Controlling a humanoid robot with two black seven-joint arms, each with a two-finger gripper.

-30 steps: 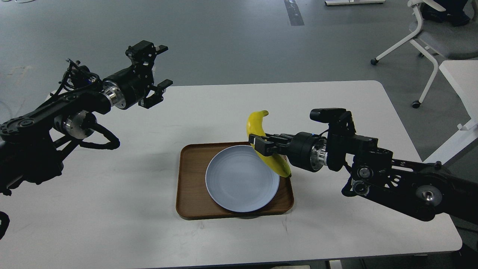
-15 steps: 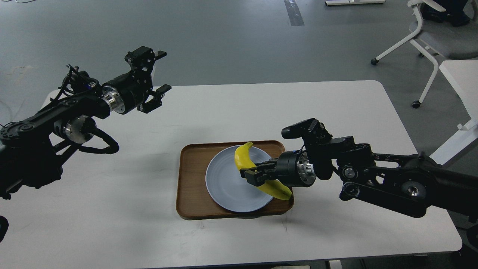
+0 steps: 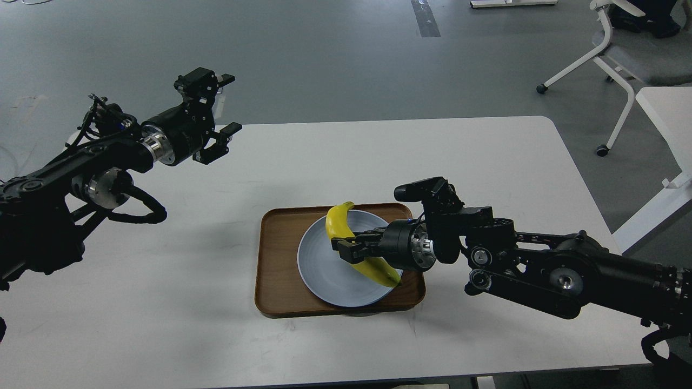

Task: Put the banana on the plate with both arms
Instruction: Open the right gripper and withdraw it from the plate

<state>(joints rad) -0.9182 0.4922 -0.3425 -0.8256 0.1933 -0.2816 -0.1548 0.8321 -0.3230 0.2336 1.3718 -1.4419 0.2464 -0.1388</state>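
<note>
The yellow banana (image 3: 339,222) lies over the pale blue-grey plate (image 3: 324,270), stem end toward the far rim and dark tip near the right rim. My right gripper (image 3: 348,249) is shut on the banana's middle, low over the plate. I cannot tell whether the banana touches the plate. My left gripper (image 3: 226,104) is open and empty, raised above the table's far left edge, well away from the plate.
The plate sits in a brown wooden tray (image 3: 275,270) at the middle front of the white table (image 3: 486,162). A white office chair (image 3: 621,48) and another white table (image 3: 667,113) stand at the far right, off the table.
My right gripper has carried the banana down and to the left, from above the tray's right edge to low over the plate. My left arm has drifted slightly left and down.
</note>
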